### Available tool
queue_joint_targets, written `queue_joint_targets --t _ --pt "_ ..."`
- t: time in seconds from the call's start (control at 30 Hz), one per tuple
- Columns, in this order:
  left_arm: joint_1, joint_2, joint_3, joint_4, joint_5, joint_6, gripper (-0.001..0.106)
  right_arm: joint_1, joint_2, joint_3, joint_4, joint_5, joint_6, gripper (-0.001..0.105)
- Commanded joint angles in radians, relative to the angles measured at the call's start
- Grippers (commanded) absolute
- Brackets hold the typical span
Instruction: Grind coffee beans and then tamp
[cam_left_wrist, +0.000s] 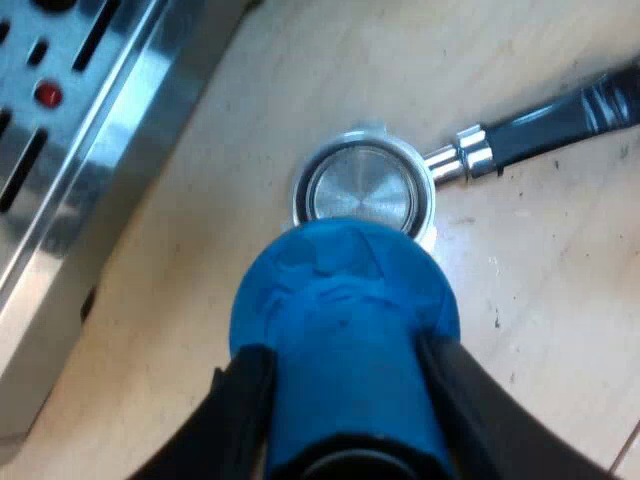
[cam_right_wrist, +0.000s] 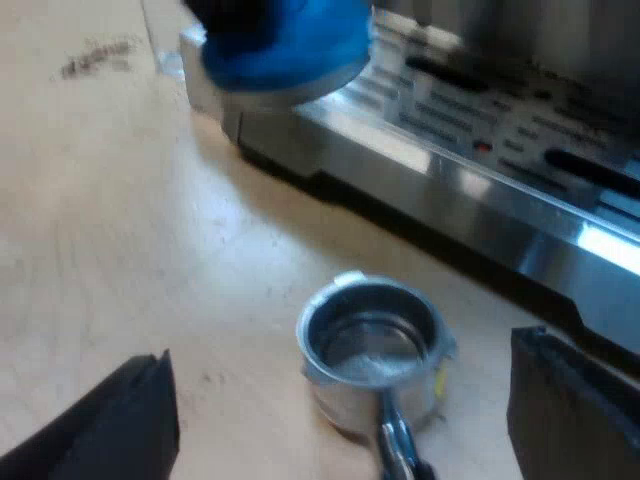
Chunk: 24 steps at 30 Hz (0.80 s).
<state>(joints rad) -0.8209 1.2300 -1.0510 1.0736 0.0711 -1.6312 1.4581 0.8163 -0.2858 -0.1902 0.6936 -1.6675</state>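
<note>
My left gripper (cam_left_wrist: 345, 405) is shut on the blue tamper (cam_left_wrist: 345, 320), holding it up and off to one side of the metal holder (cam_left_wrist: 362, 190). The holder lies loose on the wooden table, its round basket facing up and showing bare shiny metal inside. Its dark handle (cam_left_wrist: 560, 120) points away from the espresso machine (cam_left_wrist: 90, 130). In the right wrist view the holder (cam_right_wrist: 372, 345) sits between the wide-apart fingers of my open right gripper (cam_right_wrist: 350, 415), with its handle toward the camera. The tamper (cam_right_wrist: 280, 40) hangs higher up, in front of the machine's drip tray (cam_right_wrist: 500, 150).
The machine's steel drip tray with dark slots and a small red dot (cam_left_wrist: 47, 95) runs close beside the holder. Bare wooden table (cam_right_wrist: 110, 230) stretches on the holder's other sides.
</note>
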Motion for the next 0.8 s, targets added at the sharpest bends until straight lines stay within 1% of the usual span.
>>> queue_joint_targets --t 0.03,0.1,0.13,0.2,0.23,0.27,0.3,0.37,0.4,0.47,0.57,0.63,0.73,0.8 --pt "0.039 -0.050 0.019 0.026 -0.022 -0.024 0.000 0.000 0.002 -0.009 -0.043 0.005 -0.016 0.070" --pt "0.067 -0.075 0.042 0.026 -0.022 -0.024 0.000 0.000 0.002 -0.009 -0.045 0.005 -0.016 0.070" --pt "0.110 -0.108 0.082 0.026 -0.022 -0.024 0.000 0.000 0.002 -0.009 -0.045 0.005 -0.016 0.070" --pt "0.149 -0.135 0.112 0.030 -0.022 -0.024 0.000 0.000 0.002 -0.009 -0.045 0.005 -0.016 0.070" --pt "0.184 -0.157 0.143 0.030 -0.022 -0.024 0.000 0.000 0.002 -0.009 -0.045 0.005 -0.016 0.070" --pt "0.195 -0.163 0.158 0.030 -0.022 -0.020 0.000 0.000 0.002 -0.009 -0.045 0.005 -0.016 0.070" --pt "0.238 -0.181 0.189 0.026 -0.018 -0.016 0.000 0.000 0.002 -0.009 -0.045 0.005 -0.016 0.070" --pt "0.301 -0.193 0.233 0.016 0.012 -0.013 0.000 0.000 0.002 -0.009 -0.045 0.005 -0.016 0.070" --pt "0.323 -0.194 0.244 0.010 0.016 -0.007 0.000 0.000 0.002 -0.009 -0.045 0.005 -0.016 0.070" --pt "0.364 -0.193 0.280 -0.019 0.015 -0.001 0.000 0.000 0.002 -0.009 -0.045 0.005 -0.013 0.070" --pt "0.444 -0.193 0.345 -0.105 0.015 -0.002 0.000 0.000 0.002 -0.009 -0.045 0.005 -0.013 0.070" --pt "0.484 -0.193 0.375 -0.138 0.015 -0.002 0.000 0.000 0.002 -0.009 -0.045 0.005 -0.013 0.070" --pt "0.528 -0.190 0.414 -0.193 0.015 -0.002 0.000 0.000 0.002 -0.009 -0.045 0.002 -0.013 0.070" --pt "0.533 -0.175 0.426 -0.214 0.015 -0.002 0.000 0.000 0.002 -0.009 -0.045 0.003 -0.013 0.070"
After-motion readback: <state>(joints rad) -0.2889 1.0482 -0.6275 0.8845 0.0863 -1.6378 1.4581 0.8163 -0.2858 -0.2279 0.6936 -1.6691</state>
